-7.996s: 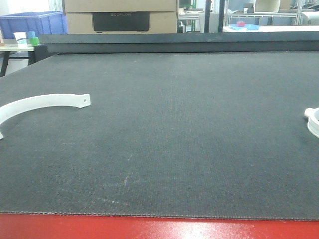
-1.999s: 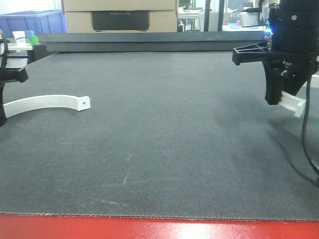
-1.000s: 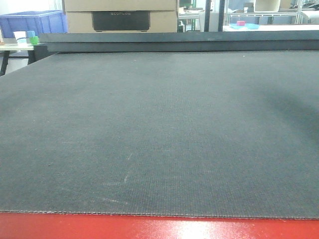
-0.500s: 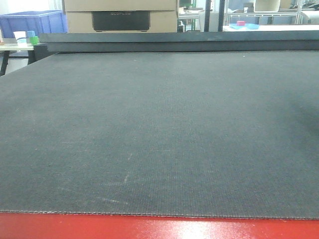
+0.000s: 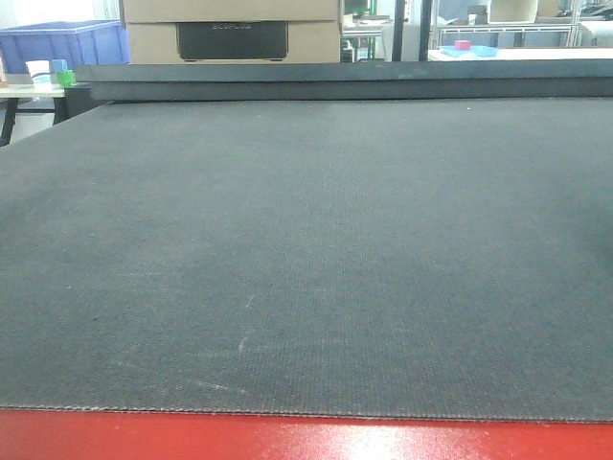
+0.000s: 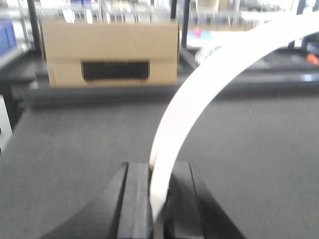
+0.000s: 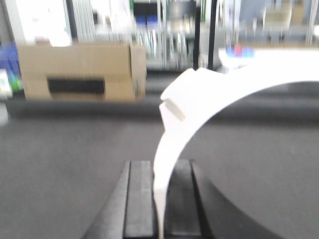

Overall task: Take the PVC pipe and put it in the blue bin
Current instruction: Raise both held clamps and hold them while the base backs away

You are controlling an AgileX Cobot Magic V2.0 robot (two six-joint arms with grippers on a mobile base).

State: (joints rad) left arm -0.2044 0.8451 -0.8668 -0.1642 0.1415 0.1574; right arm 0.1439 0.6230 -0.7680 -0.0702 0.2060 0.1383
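Observation:
In the right wrist view my right gripper [image 7: 162, 169] is shut on the PVC pipe [image 7: 214, 92]. It is a whitish curved piece with a flat tab, and it arcs up and to the right from the jaws, above the dark mat. In the left wrist view my left gripper [image 6: 158, 172] is shut on a long thin white arc strip [image 6: 209, 74] that sweeps up to the right. The blue bin [image 5: 62, 43] stands far back at the left, beyond the mat. Neither gripper nor either white piece shows in the front view.
A dark mat [image 5: 306, 249] covers the table, with a red edge [image 5: 306, 439] at the front and a raised dark ledge [image 5: 335, 81] at the back. A cardboard box [image 5: 230, 29] sits behind the ledge. Small cups [image 5: 53, 72] stand on a side table at the left.
Two seconds ago both arms were in the front view, each holding its white piece just above the mat. Both have since left that view. Nothing differs over the last second.

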